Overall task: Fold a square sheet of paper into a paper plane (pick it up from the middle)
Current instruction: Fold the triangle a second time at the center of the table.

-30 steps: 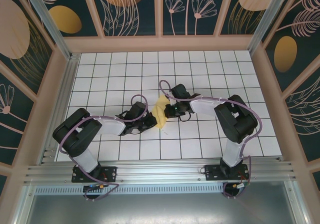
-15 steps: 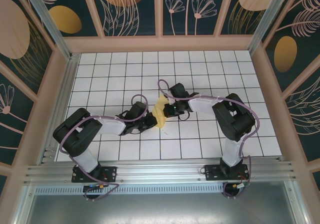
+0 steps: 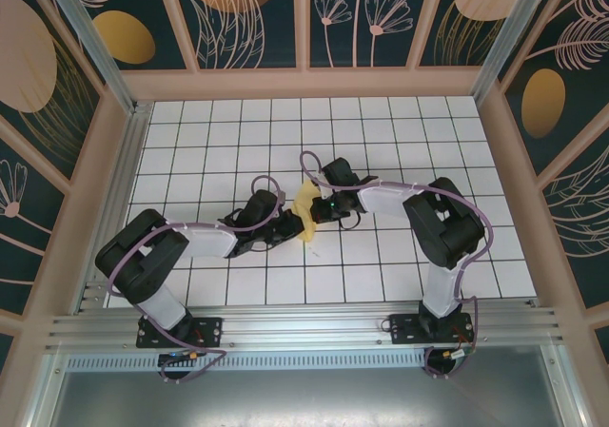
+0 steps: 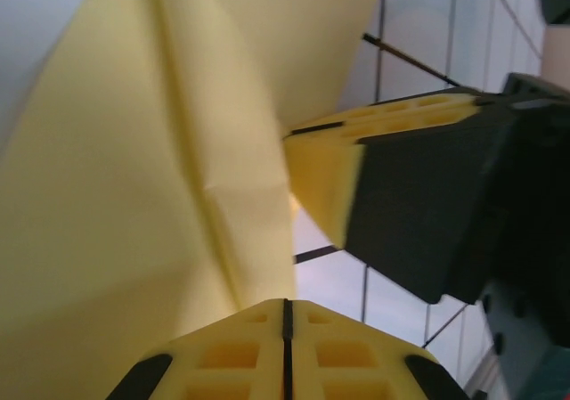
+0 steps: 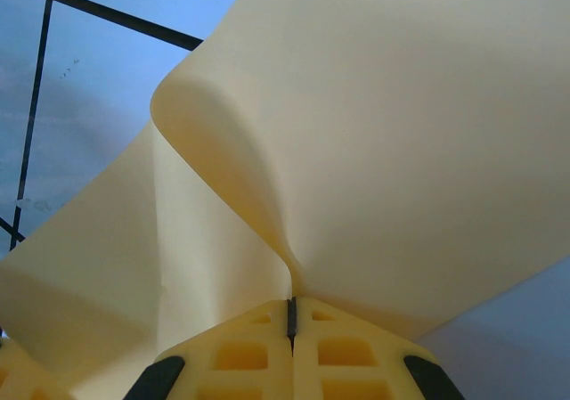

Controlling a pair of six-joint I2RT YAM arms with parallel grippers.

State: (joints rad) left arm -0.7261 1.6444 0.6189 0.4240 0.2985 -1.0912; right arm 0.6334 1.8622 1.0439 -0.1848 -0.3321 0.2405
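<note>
at the middle of the white grid table, the square sheet of paper is held between the two arms, bent into soft folds rather than lying flat. the left gripper has its yellow fingers pressed together, with a fold of the paper pinched at their seam. the right gripper is likewise clamped on the paper, which curls up and away from its tips. in the left wrist view, the right gripper's yellow finger touches the sheet, with grid lines behind.
</note>
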